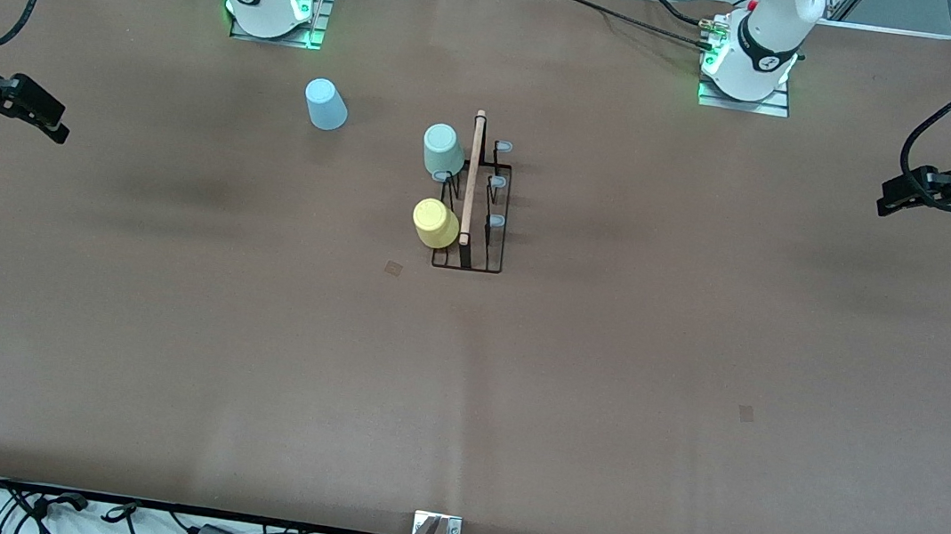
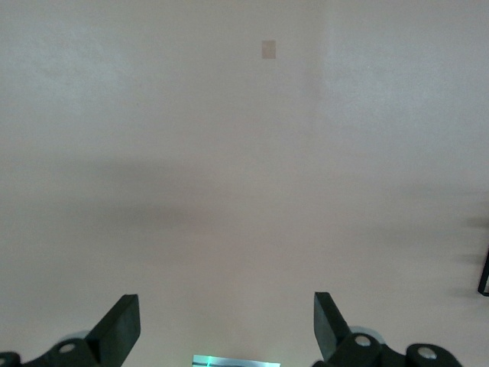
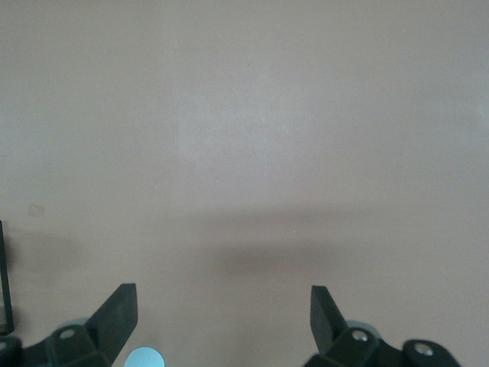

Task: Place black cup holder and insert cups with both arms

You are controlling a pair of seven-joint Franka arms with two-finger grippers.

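Where cables trail, brown table.

The table is plain brown. The rack is black wire with a light wooden handle and pale grey peg tips. The cups are pale green, yellow and light blue. Both arms are white with black joints and black grippers; their bases glow green.
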